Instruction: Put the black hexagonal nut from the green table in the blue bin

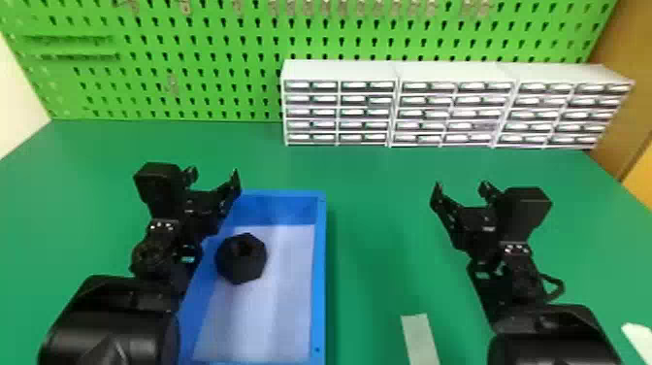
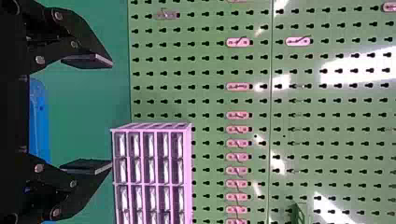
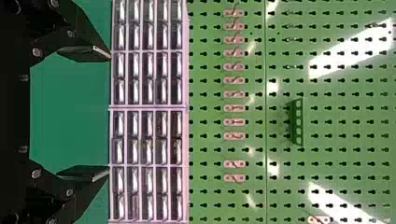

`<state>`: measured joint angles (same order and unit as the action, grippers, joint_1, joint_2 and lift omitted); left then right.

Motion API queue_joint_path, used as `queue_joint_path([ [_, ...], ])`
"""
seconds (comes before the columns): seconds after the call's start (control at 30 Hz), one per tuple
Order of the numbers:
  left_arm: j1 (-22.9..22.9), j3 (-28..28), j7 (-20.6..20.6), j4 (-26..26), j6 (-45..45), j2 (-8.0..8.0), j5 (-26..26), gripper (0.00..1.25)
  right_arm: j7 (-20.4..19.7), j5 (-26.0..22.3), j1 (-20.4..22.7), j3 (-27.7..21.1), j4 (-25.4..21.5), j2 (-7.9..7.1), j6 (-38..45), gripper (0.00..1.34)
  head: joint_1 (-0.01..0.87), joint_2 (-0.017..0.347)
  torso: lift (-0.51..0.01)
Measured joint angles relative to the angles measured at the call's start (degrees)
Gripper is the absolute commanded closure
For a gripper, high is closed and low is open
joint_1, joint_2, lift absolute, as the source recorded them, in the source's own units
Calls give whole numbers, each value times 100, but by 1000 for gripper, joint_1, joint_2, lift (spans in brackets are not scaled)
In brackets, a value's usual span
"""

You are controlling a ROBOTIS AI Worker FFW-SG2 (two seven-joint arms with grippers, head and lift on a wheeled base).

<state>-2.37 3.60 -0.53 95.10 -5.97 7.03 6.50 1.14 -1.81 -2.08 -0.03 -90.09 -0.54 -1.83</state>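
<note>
Left gripper (image 1: 214, 174) spread wide, arm hiding the blue bin's (image 1: 320, 272) left rim. Right gripper (image 1: 462, 186) wide too, right of bin. Black hexagonal nut (image 1: 241, 262) inside; bin's near end cropped.

the light is bright. in the wrist views, hard white glare streaks the pegboard (image 2: 205, 65). in the head view, a soft shadow lies on the table (image 1: 378, 184) beside the bin (image 1: 318, 291).

There's passing room between the blue bin (image 1: 320, 272) and right pincer (image 1: 461, 187).
</note>
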Motion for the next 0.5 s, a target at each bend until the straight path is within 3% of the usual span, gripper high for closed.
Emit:
queue_joint_path([
  [0.5, -17, 16, 0, 0, -9, 0, 0, 486, 0, -9, -1, 12, 0, 2, 39, 414, 686, 51, -96],
])
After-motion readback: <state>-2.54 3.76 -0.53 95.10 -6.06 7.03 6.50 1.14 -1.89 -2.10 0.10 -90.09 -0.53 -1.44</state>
